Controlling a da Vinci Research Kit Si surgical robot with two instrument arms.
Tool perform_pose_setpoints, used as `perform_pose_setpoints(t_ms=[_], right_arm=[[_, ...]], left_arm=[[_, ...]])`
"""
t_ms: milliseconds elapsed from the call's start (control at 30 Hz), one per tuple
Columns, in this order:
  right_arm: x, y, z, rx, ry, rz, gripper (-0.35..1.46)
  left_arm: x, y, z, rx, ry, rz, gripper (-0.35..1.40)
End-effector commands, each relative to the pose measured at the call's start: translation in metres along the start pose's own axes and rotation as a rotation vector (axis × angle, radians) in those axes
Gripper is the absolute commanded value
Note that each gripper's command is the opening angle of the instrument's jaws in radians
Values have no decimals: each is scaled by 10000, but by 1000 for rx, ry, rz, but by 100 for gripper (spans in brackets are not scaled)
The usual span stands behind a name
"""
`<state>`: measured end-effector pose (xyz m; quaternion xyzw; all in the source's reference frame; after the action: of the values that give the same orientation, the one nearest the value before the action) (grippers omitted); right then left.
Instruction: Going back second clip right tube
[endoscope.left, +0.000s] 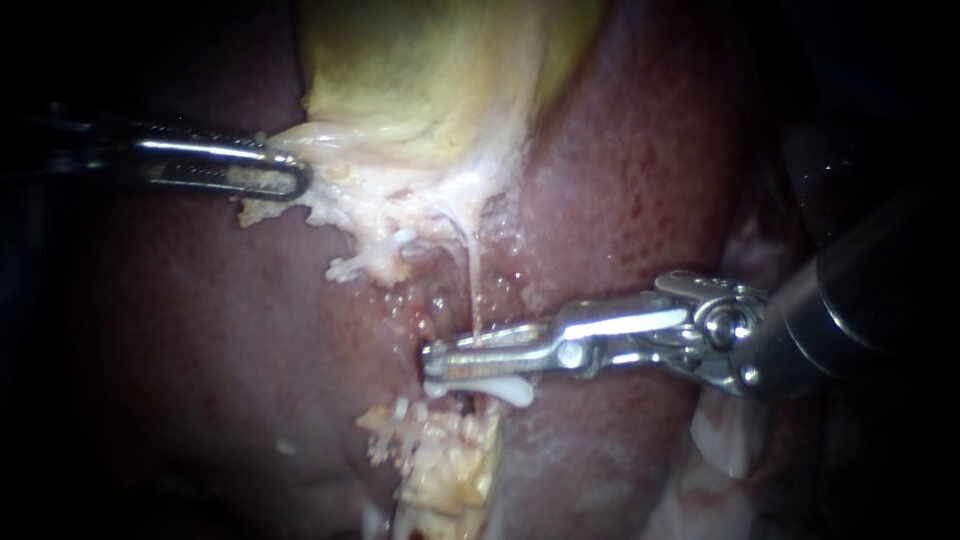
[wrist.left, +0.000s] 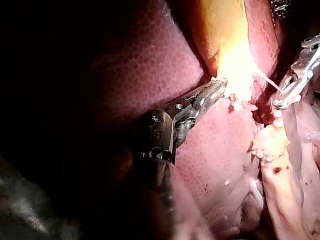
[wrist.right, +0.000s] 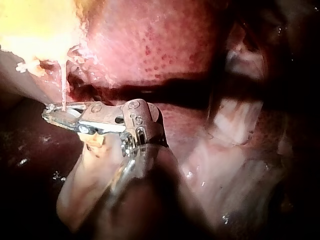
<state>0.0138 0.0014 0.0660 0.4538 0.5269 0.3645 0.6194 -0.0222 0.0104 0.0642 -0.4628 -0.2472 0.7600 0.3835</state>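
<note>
A thin pale tube (endoscope.left: 474, 280) runs down from the frayed tissue under the yellow gallbladder (endoscope.left: 430, 70) to my right instrument (endoscope.left: 435, 358). Its jaws lie across the tube's lower end, slightly apart, so open. Just under them sits a white clip (endoscope.left: 500, 390). In the right wrist view the tube (wrist.right: 63, 90) drops onto the tip of the right instrument (wrist.right: 50, 112). My left instrument (endoscope.left: 295, 178) is shut on the pale edge of the gallbladder. The left wrist view shows the left instrument (wrist.left: 220, 87) at that edge, the right instrument (wrist.left: 276, 104) beyond it.
Dark red liver (endoscope.left: 640, 180) surrounds the field on both sides. A lump of pale fatty tissue (endoscope.left: 450, 470) lies below the clip. Whitish membrane (endoscope.left: 730, 440) shows under the right instrument's shaft.
</note>
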Motion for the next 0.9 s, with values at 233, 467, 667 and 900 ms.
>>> perform_pose_setpoints(t_ms=[233, 467, 667, 900], right_arm=[[-4, 2, 4, 26, -17, -45, -8], [-9, 8, 23, 40, 6, -87, 46], [-19, 22, 31, 37, 7, -143, 49], [-26, 52, 32, -26, 14, -207, 49]], left_arm=[[0, 0, 0, 0, 0, 0, -35], [0, 0, 0, 0, 0, 0, -35], [0, 0, 0, 0, 0, 0, -35], [0, 0, 0, 0, 0, 0, -35]])
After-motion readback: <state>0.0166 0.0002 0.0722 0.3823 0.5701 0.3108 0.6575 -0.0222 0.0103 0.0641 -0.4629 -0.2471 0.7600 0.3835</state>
